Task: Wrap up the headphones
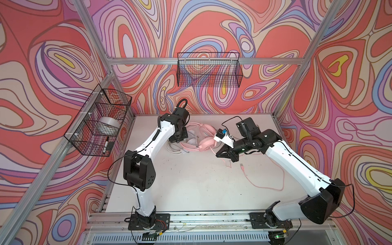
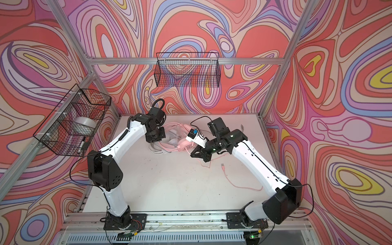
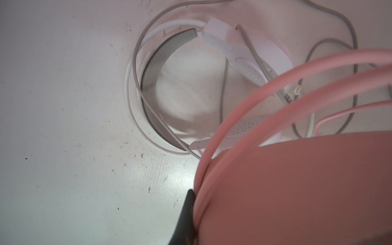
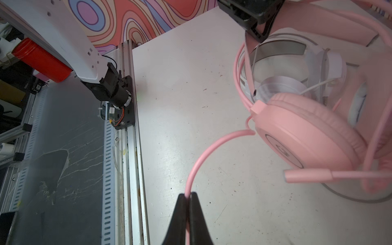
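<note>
On white tabletop (image 1: 191, 180), right tool (image 4: 187, 194) pinches pink cable (image 4: 212, 146), left tool (image 4: 259, 35) grips pink headset (image 4: 307, 127) half-hiding white headset (image 3: 250, 70).

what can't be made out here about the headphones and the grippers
left gripper, second finger: left wrist view, pink headphones cover it.
white headphones: top views, left arm and pink set hide most.
earcup logo: right wrist view, blurred.
dark stick in side basket: top views, too small.

Overhead pair, wrist close-ups on headphones (image 1: 206, 143)
</note>
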Robot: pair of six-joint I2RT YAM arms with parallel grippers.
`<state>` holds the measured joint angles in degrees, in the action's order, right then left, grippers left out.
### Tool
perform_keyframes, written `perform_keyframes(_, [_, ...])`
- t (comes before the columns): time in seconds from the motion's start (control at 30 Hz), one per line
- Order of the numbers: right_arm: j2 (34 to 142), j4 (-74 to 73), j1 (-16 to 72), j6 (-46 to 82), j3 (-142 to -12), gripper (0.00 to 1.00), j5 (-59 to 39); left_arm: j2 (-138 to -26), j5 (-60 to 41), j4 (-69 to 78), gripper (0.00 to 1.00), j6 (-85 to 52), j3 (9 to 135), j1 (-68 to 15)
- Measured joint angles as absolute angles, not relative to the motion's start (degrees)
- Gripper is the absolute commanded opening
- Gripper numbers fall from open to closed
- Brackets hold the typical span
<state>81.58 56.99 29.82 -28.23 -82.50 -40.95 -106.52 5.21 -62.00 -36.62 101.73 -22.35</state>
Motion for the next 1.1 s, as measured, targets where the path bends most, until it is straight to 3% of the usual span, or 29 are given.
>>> perform_keyframes(0.67, [85.2, 59.9, 24.9, -30.6, -91.4, 0.00, -39.9, -107.0, 4.8, -65.4, 0.00, -28.9, 104.6, -25.6])
perform_keyframes(1.1, [89.8, 57.1, 20.4, -30.8, -94.2, 0.00, -37.9, -107.0, -1.5, -64.8, 0.00, -21.1, 103.0, -26.7])
